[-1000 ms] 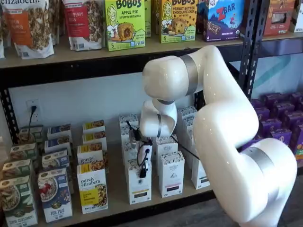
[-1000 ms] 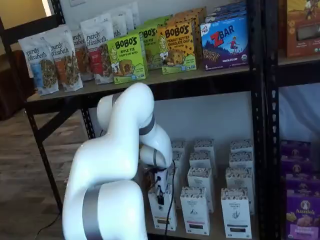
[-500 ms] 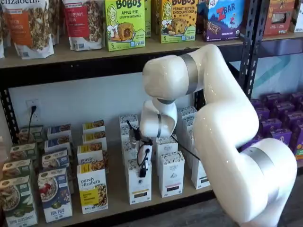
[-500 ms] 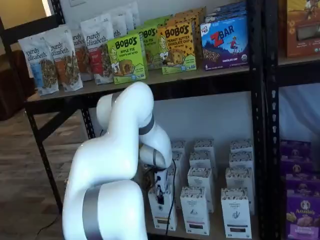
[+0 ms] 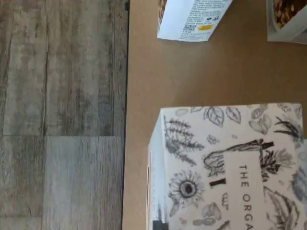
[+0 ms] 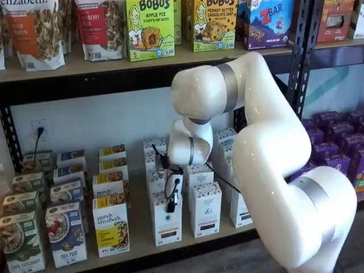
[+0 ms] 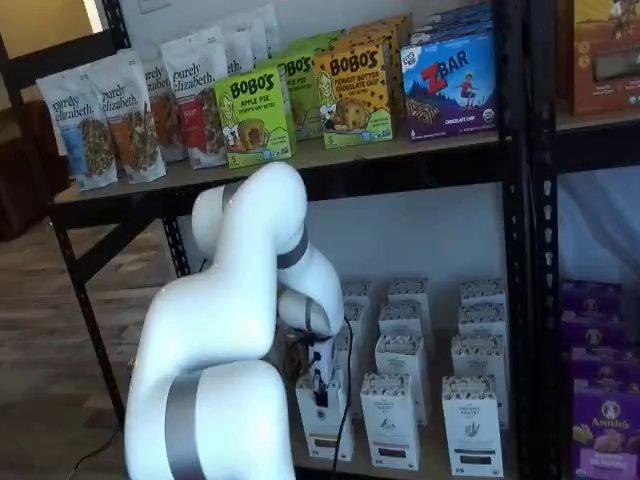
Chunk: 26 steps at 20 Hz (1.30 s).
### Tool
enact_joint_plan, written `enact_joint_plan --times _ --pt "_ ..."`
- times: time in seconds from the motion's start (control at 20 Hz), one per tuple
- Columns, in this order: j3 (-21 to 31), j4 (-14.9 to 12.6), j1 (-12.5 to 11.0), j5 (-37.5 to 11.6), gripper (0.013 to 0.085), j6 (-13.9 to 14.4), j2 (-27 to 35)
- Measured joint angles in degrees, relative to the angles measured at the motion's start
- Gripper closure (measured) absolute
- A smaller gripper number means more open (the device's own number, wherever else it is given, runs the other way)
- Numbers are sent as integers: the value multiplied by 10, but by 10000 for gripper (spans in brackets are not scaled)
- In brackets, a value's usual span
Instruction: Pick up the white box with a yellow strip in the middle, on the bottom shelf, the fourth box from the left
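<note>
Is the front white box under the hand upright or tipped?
Upright: in both shelf views the white box stands square on the bottom shelf, level with its neighbour.

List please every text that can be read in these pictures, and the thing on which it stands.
"BOBO'S APPLE PIE": green box.
"BOBO'S": yellow box.
"ZBAR": blue box.
"purely elizabeth.": bag; also yellow-panel box.
"THE ORGA", cut off: the white box.
Remaining small print: mostly too blurred to read.

The bottom shelf point(image 6: 136, 242), a tan board seen low in both shelf views, is stocked at lower left with purely elizabeth boxes point(image 6: 111, 226) and at centre with rows of white boxes point(image 6: 206, 209).
</note>
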Motion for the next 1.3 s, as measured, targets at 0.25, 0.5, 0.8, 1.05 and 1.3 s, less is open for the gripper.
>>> enact_joint_plan --times 0.25,0.5,0.8,1.05,1.3 --pt "17 16 4 -2 450 -11 -11" --pt "49 23 12 -13 450 -12 -28" --pt "98 48 25 -29 450 -27 -56" --pt "179 82 35 -52 450 -52 -112" --pt "239 105 41 -61 450 -71 -163"
